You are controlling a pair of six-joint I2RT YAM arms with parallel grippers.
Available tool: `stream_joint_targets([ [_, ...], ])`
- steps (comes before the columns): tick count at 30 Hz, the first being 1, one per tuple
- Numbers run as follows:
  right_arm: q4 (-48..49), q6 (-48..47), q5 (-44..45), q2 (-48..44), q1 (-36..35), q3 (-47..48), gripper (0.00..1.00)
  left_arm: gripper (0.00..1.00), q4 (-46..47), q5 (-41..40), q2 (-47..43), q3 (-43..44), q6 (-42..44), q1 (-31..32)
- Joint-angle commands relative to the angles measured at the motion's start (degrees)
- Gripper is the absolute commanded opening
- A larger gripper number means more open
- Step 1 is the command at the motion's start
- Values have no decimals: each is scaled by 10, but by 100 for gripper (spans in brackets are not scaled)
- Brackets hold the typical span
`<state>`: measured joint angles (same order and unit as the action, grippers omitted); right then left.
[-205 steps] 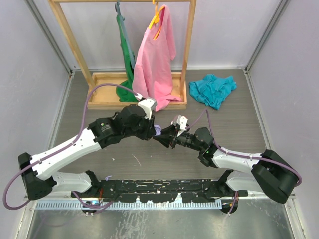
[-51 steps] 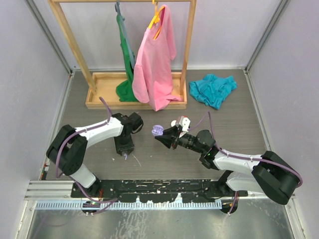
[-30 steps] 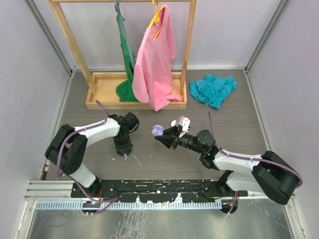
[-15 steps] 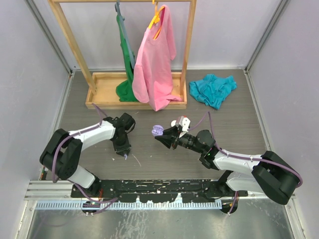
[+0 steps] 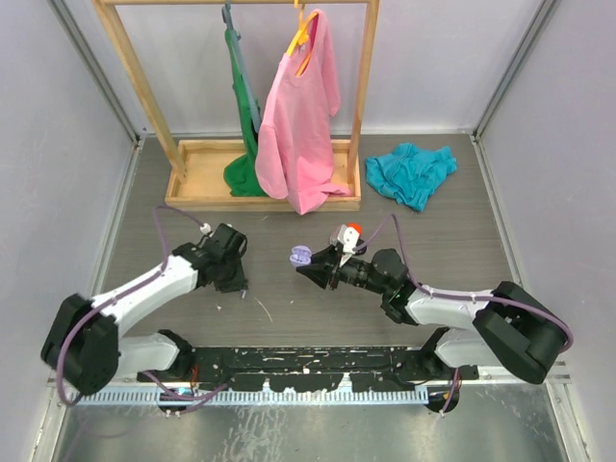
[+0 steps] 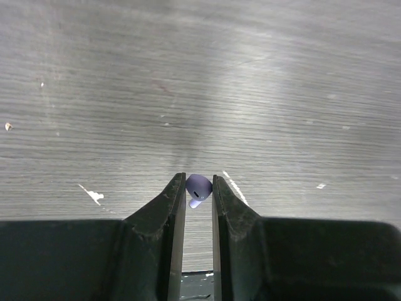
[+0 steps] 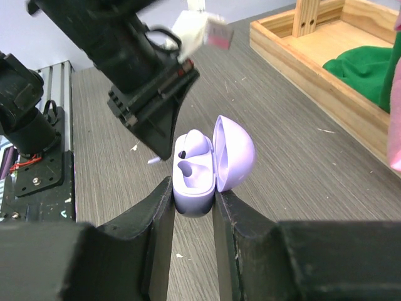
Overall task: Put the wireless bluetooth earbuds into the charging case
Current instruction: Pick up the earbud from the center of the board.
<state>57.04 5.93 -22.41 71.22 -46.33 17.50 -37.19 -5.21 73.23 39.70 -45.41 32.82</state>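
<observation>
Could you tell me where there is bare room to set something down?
Bare table lies between the teal cloth and the right arm, and between the left wall and the wooden tray. The middle is crowded: the left hand on the lilac earbud, the right hand holding the charging case.

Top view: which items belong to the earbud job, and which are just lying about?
Job: lilac earbud, pinched in the left tool; lilac case, lid open, clamped in the right tool.
Lying about: wooden rack, pink shirt, green garment, teal cloth, white scraps.
</observation>
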Motion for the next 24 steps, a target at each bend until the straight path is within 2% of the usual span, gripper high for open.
stream_joint_targets([
  [1,48,-7,-22,20,-2,28,1,14,64,-13,-96,-10,31,0],
  [10,106,-26,-16,64,-10,34,1,14,200,27,-283,-74,70,0],
  [18,135,-33,-9,95,-11,50,1,14,268,98,-358,-81,101,0],
  [24,150,-37,-16,108,-11,58,1,14,334,157,-379,-69,98,0],
])
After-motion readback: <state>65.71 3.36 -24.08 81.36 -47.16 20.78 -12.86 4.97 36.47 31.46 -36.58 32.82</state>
